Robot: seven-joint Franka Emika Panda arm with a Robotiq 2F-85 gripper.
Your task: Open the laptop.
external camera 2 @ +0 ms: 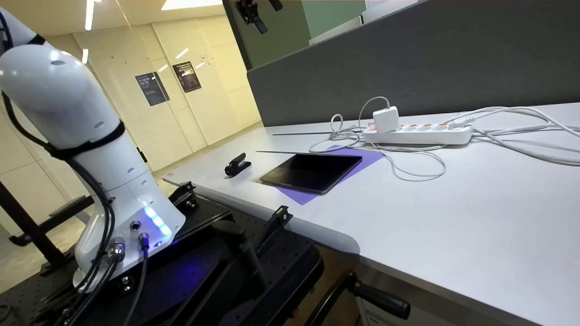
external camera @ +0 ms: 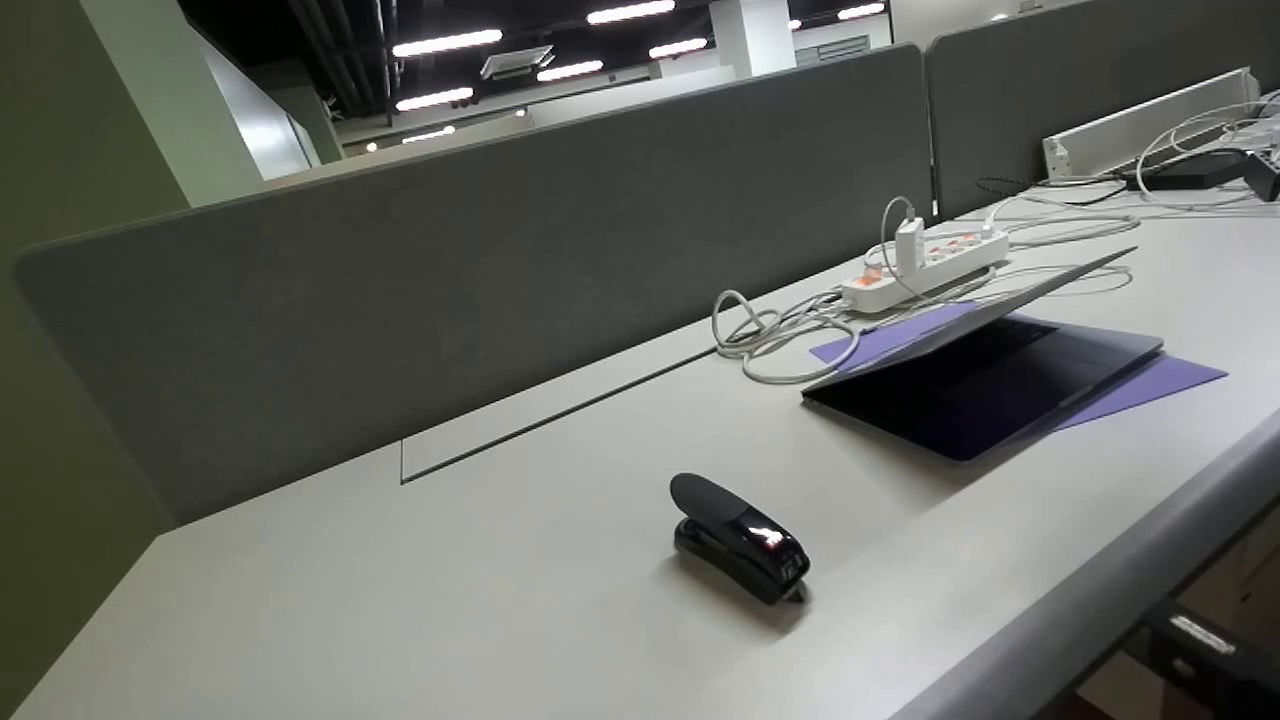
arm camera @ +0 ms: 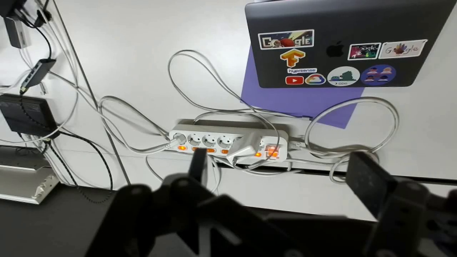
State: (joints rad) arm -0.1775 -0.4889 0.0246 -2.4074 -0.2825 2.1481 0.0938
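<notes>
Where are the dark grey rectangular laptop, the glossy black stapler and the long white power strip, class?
Dark grey laptop (arm camera: 337,35), in the wrist view: stickered lid
Black stapler (external camera: 755,548), in an exterior view: upper shell
White power strip (external camera 2: 420,137), in an exterior view: side wall

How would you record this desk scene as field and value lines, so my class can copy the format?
Setting: pale desk with a grey partition along it
Laptop: partly open, lying partly over a purple sheet
Lid: raised at a slant, stickers on its outside
Gripper: open, holding nothing
Other items: black stapler-like object; white power strip with an adapter plugged in
Task status: lid partway up, not yet fully open
</notes>
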